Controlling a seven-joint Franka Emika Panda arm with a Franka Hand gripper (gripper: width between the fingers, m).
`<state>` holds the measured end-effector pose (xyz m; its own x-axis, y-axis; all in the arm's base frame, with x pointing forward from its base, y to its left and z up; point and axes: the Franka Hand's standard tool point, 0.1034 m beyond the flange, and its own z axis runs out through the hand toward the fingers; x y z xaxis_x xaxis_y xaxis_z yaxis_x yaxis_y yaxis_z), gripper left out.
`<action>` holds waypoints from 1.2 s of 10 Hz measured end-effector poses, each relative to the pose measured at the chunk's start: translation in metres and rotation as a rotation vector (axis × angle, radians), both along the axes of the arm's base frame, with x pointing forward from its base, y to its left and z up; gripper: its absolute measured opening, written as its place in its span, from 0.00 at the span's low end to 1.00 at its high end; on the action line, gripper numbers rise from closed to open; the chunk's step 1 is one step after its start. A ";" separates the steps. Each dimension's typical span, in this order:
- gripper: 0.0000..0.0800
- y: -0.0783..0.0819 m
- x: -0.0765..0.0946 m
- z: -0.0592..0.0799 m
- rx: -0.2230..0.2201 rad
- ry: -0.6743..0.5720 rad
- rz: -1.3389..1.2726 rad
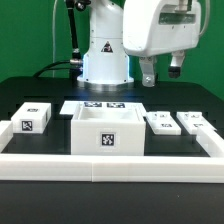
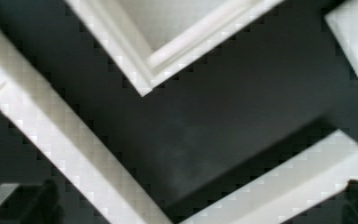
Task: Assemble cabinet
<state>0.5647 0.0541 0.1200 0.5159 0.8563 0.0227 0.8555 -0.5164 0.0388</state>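
Observation:
The cabinet's large white square box (image 1: 105, 130) stands at the table's middle, open side up, with a marker tag on its front wall. One small white tagged panel piece (image 1: 33, 118) lies on the exterior view's left, and two more lie on its right (image 1: 162, 122) (image 1: 193, 122). My gripper (image 1: 161, 70) hangs high above the right-hand pieces, open and empty, touching nothing. In the wrist view the gripper (image 2: 194, 212) shows only dark fingertips (image 2: 12, 205) at the frame's edge, far apart. A white box corner (image 2: 153, 60) and blurred white bands lie far below them.
The marker board (image 1: 105, 104) lies flat behind the box. A long low white rail (image 1: 110, 166) runs along the table's front and up both sides. The robot's white base (image 1: 105, 55) stands at the back middle. The tabletop is black.

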 end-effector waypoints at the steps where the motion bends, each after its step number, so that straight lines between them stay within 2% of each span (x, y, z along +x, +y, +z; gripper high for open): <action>1: 1.00 -0.003 -0.009 -0.004 -0.011 -0.009 0.076; 3: 1.00 -0.010 -0.016 -0.008 -0.036 0.008 0.211; 5: 1.00 -0.025 -0.024 -0.015 -0.061 0.076 0.289; 9: 1.00 -0.024 -0.023 -0.016 -0.060 0.072 0.282; 11: 1.00 -0.033 -0.033 -0.026 -0.055 0.071 0.349; 12: 1.00 -0.034 -0.034 -0.026 -0.055 0.076 0.338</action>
